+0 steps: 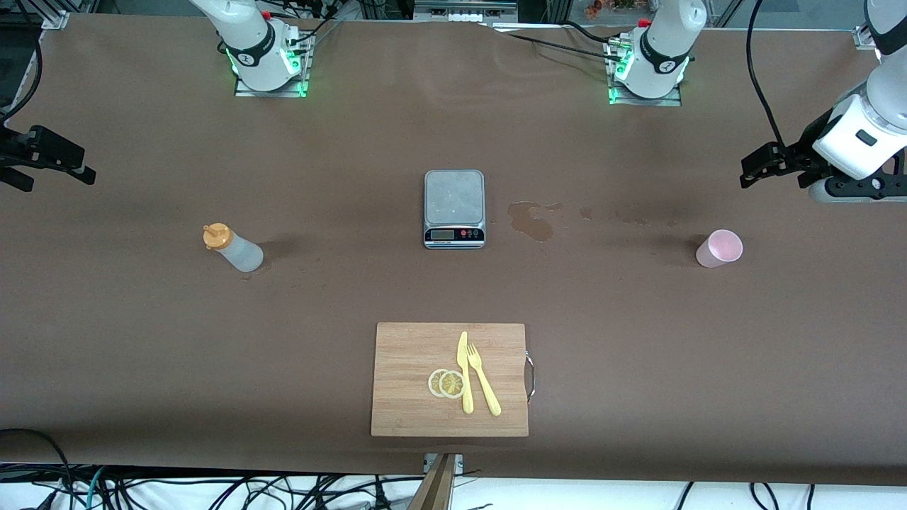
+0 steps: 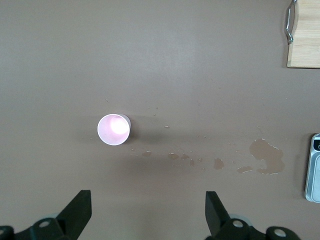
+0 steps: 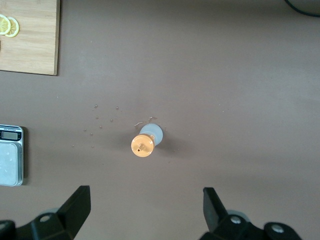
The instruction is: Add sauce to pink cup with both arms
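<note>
The sauce bottle [image 1: 234, 249], whitish with an orange cap, stands upright on the table toward the right arm's end; it also shows from above in the right wrist view [image 3: 146, 140]. The pink cup [image 1: 719, 248] stands upright and empty toward the left arm's end; it also shows in the left wrist view [image 2: 113, 129]. My left gripper [image 1: 755, 171] [image 2: 148, 200] is open and empty, up over bare table close to the cup. My right gripper [image 1: 60, 170] [image 3: 146, 197] is open and empty, up over bare table close to the bottle.
A grey kitchen scale [image 1: 454, 208] sits mid-table between bottle and cup. A brownish spill [image 1: 531, 221] lies beside it toward the cup. A wooden cutting board [image 1: 411, 354], nearer the front camera, carries a yellow knife, a fork and lemon slices.
</note>
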`<action>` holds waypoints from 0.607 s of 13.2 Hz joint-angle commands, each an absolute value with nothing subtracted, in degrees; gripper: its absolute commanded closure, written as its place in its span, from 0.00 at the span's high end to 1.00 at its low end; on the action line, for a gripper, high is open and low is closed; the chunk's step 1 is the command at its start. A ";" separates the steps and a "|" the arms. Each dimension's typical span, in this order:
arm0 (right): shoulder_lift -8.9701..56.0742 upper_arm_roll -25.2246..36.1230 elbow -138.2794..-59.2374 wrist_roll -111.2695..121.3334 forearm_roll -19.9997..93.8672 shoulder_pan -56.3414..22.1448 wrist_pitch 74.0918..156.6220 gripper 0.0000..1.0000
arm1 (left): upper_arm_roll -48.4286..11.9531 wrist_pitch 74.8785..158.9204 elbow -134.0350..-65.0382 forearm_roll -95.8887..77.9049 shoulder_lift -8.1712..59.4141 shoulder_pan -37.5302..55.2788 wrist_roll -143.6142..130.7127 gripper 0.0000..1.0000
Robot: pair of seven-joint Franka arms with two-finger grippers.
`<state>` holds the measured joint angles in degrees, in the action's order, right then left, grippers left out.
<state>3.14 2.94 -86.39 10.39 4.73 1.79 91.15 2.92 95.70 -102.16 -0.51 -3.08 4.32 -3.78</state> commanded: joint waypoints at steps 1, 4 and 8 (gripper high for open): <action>2.90 2.72 -85.78 11.34 4.22 1.85 90.88 1.00 | 2.02 94.13 -100.11 0.00 -2.20 2.30 -2.47 1.00; 2.90 2.72 -85.78 11.34 4.22 1.85 90.88 1.00 | 2.02 94.13 -100.11 -0.44 -2.20 1.84 -2.46 1.00; 2.90 2.81 -85.87 14.23 2.64 1.85 90.88 1.00 | 2.02 94.30 -100.11 0.09 -1.93 2.11 -2.64 1.00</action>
<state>3.14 2.94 -86.39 11.97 3.90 1.79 91.16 2.46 95.44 -101.98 -0.51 -2.96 2.65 -3.42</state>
